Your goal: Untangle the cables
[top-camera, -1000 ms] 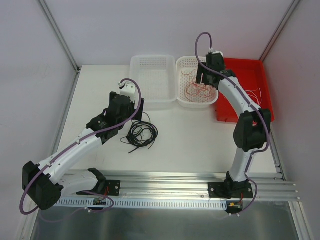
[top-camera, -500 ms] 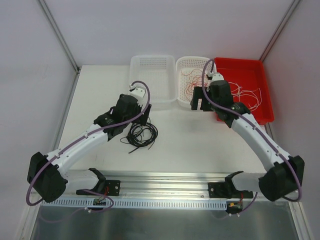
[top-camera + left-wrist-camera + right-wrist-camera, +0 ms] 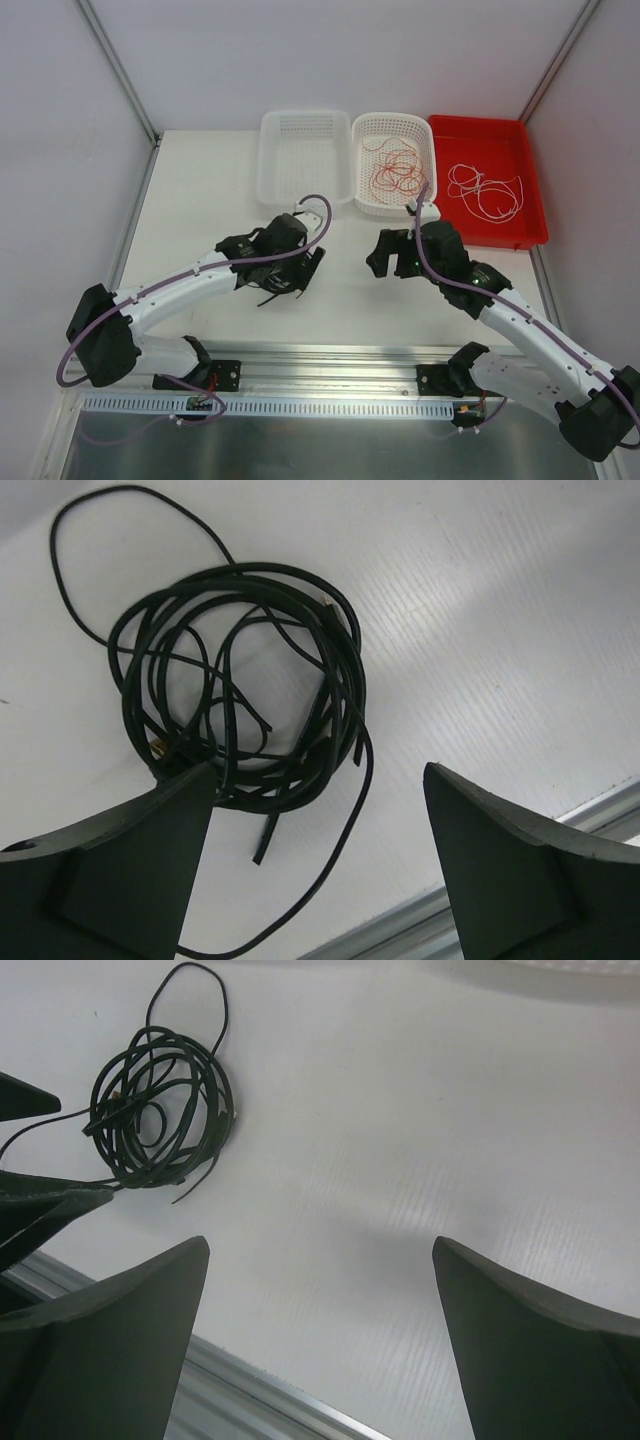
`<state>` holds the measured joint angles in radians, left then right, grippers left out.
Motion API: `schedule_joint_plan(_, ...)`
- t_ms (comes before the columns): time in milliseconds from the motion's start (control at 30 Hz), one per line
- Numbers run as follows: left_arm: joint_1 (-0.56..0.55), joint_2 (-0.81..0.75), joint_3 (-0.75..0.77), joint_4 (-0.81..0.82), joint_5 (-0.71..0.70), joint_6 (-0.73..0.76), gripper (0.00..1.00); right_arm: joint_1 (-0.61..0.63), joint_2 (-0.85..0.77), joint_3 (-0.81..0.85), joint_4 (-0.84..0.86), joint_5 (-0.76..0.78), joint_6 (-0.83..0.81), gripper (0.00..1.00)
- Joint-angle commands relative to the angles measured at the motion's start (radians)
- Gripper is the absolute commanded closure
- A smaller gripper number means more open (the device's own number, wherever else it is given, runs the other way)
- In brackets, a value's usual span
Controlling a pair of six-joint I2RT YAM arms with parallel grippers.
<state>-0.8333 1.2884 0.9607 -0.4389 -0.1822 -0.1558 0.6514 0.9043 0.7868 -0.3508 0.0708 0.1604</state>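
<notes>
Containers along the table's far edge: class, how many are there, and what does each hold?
3, none hidden: a white basket on the left, empty; a second white basket in the middle, holding orange-red cables; a red tray on the right, holding white cables.

Coil of thin black cables (image 3: 322, 715): mostly hidden beneath the left arm's black wrist (image 3: 280, 245) from above; lower loops behind a dark gripper finger (image 3: 120, 870) in the wrist view

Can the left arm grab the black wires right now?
Probably yes. The left gripper is open right above the black cables on the table, with nothing between them.
</notes>
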Motion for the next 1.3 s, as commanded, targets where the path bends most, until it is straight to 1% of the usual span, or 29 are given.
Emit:
schedule_joint_plan(0,-0.029,0.021,-0.025,-0.055,0.046,-0.068,0.15,0.037,-0.015,-0.049,0.084,-0.022,0.080,0.00)
schedule_joint_plan(33,-0.035,0.032,-0.027,-0.057,0.055,-0.074,0.17,0.053,-0.013,-0.061,0.094,-0.025,0.093,0.00)
schedule_joint_plan(100,-0.056,0.072,-0.019,-0.063,0.053,-0.088,0.23,0.062,-0.015,-0.099,0.131,-0.014,0.116,0.00)
schedule_joint_plan(167,-0.073,0.098,-0.008,-0.067,0.047,-0.097,0.32,0.070,-0.019,-0.127,0.173,-0.009,0.145,0.00)
schedule_joint_plan(267,-0.084,0.149,0.007,-0.087,0.050,-0.099,0.40,0.073,-0.021,-0.156,0.199,-0.009,0.165,0.01)
schedule_joint_plan(300,-0.087,0.167,0.012,-0.099,0.050,-0.097,0.52,0.074,-0.021,-0.162,0.202,-0.006,0.165,0.00)
schedule_joint_plan(333,-0.087,0.173,0.019,-0.109,0.049,-0.096,0.60,0.073,-0.022,-0.165,0.205,-0.003,0.166,0.00)
schedule_joint_plan(367,-0.087,0.175,0.039,-0.122,0.046,-0.096,0.77,0.073,-0.022,-0.170,0.204,0.006,0.169,0.01)
schedule_joint_plan(400,-0.089,0.169,0.053,-0.135,0.037,-0.094,1.00,0.074,-0.031,-0.175,0.205,0.007,0.168,0.00)
schedule_joint_plan(500,-0.089,0.111,0.128,-0.188,0.049,-0.093,1.00,0.073,-0.045,-0.195,0.213,0.024,0.168,0.00)
schedule_joint_plan(600,-0.089,0.042,0.255,-0.236,0.079,-0.097,1.00,0.073,-0.048,-0.207,0.219,0.034,0.169,0.01)
schedule_joint_plan(633,-0.089,0.028,0.338,-0.254,0.088,-0.099,1.00,0.074,-0.048,-0.215,0.228,0.034,0.169,0.00)
schedule_joint_plan(667,-0.089,0.002,0.381,-0.261,0.098,-0.099,1.00,0.074,-0.047,-0.218,0.231,0.032,0.174,0.00)
schedule_joint_plan(700,-0.089,-0.007,0.471,-0.265,0.113,-0.099,1.00,0.073,-0.045,-0.222,0.236,0.034,0.176,0.00)
schedule_joint_plan(767,-0.089,-0.026,0.565,-0.270,0.118,-0.097,1.00,0.074,-0.045,-0.230,0.246,0.032,0.177,0.01)
schedule_joint_plan(800,-0.089,-0.029,0.614,-0.273,0.118,-0.096,1.00,0.073,-0.045,-0.235,0.249,0.032,0.179,0.00)
schedule_joint_plan(833,-0.089,-0.031,0.712,-0.273,0.112,-0.094,1.00,0.073,-0.047,-0.236,0.256,0.035,0.179,0.00)
schedule_joint_plan(900,-0.089,-0.024,0.807,-0.273,0.101,-0.093,1.00,0.074,-0.051,-0.244,0.260,0.037,0.180,0.00)
schedule_joint_plan(933,-0.089,-0.021,0.899,-0.273,0.096,-0.087,1.00,0.073,-0.054,-0.247,0.262,0.038,0.179,0.01)
schedule_joint_plan(1000,-0.089,-0.009,0.985,-0.270,0.078,-0.083,1.00,0.074,-0.061,-0.250,0.262,0.040,0.177,0.00)
schedule_joint_plan(1033,-0.089,-0.005,1.056,-0.268,0.069,-0.073,1.00,0.073,-0.061,-0.251,0.266,0.040,0.174,0.00)
schedule_joint_plan(1133,-0.089,0.012,1.140,-0.261,0.006,-0.038,1.00,0.073,-0.058,-0.251,0.269,0.032,0.171,0.01)
schedule_joint_plan(1200,-0.089,0.019,1.155,-0.256,-0.040,-0.027,0.99,0.073,-0.054,-0.256,0.274,0.029,0.171,0.00)
schedule_joint_plan(1267,-0.089,0.023,1.145,-0.250,-0.049,-0.025,0.99,0.074,-0.056,-0.258,0.285,0.017,0.166,0.00)
